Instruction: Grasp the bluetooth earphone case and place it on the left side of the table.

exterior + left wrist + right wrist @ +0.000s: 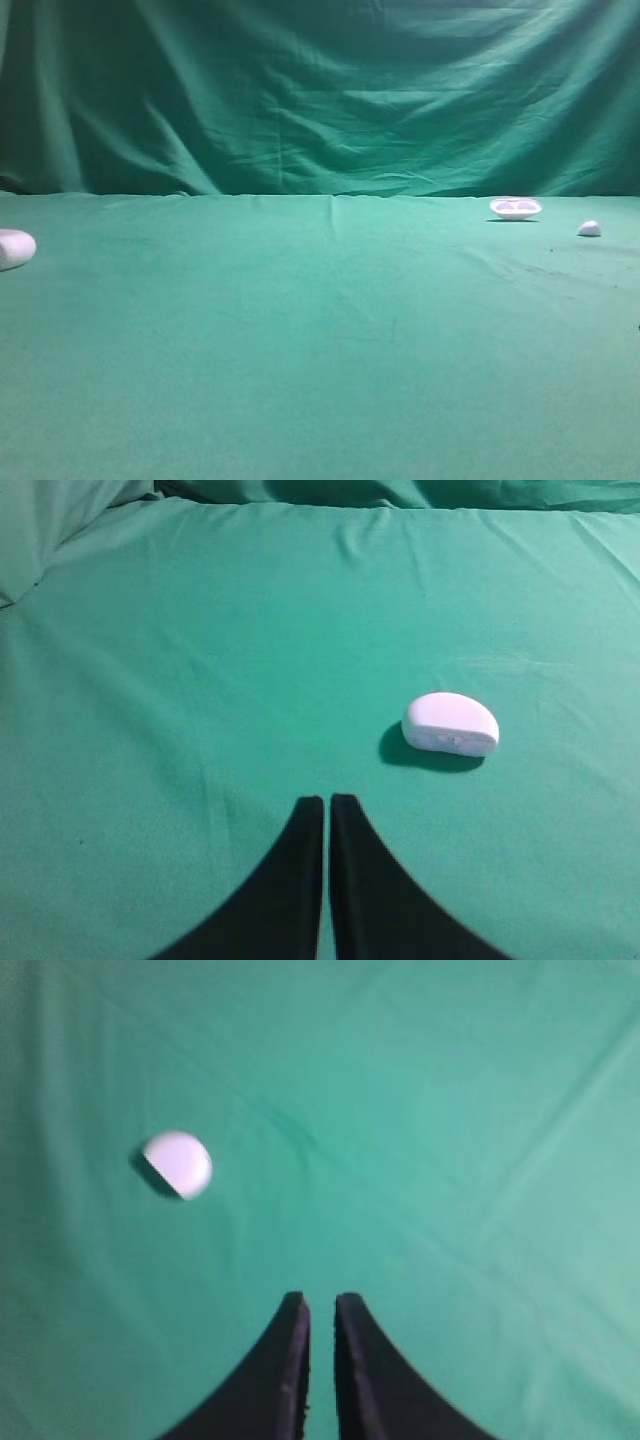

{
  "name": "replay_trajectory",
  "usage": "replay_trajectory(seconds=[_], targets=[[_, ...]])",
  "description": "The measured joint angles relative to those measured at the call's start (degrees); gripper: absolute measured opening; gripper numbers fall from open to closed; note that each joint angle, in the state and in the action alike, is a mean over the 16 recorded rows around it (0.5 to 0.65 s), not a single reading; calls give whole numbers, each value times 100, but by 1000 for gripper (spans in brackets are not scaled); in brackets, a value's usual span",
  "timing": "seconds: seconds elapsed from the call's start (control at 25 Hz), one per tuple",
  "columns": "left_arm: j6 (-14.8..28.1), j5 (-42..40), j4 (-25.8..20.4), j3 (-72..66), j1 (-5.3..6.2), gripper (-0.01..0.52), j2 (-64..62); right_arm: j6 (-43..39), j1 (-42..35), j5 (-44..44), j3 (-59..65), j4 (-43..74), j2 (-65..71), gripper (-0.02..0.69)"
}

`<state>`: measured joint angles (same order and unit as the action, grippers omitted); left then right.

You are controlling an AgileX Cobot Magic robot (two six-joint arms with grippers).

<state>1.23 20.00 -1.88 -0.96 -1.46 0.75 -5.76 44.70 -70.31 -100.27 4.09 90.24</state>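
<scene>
Nearest you in each wrist view are the black curved fingers: the left gripper [327, 802] has its jaws pressed together on nothing, and the right gripper [320, 1302] is nearly closed with only a thin slit, also empty. Just beyond the left gripper, apart from it, the smooth white pill-shaped plastic earphone case [451, 723] lies on the green cloth table [320, 350], at its far left edge in the high view. A tiny white pebble-like bit [177, 1163] sits near the right gripper. Farther back rests a shallow white dish-like piece [515, 207]. The placing looks done to me; only withdrawal seems left.
</scene>
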Motion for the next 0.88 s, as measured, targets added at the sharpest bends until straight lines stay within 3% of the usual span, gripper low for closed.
replay_trajectory(seconds=[0.4, 0.88], targets=[[0, 0, 0, 0, 0, 0, 0, -77, -192, 936, 2990, -227, -2720, 71], [0, 0, 0, 0, 0, 0, 0, 481, -333, 1438, 4284, -197, -4740, 71]])
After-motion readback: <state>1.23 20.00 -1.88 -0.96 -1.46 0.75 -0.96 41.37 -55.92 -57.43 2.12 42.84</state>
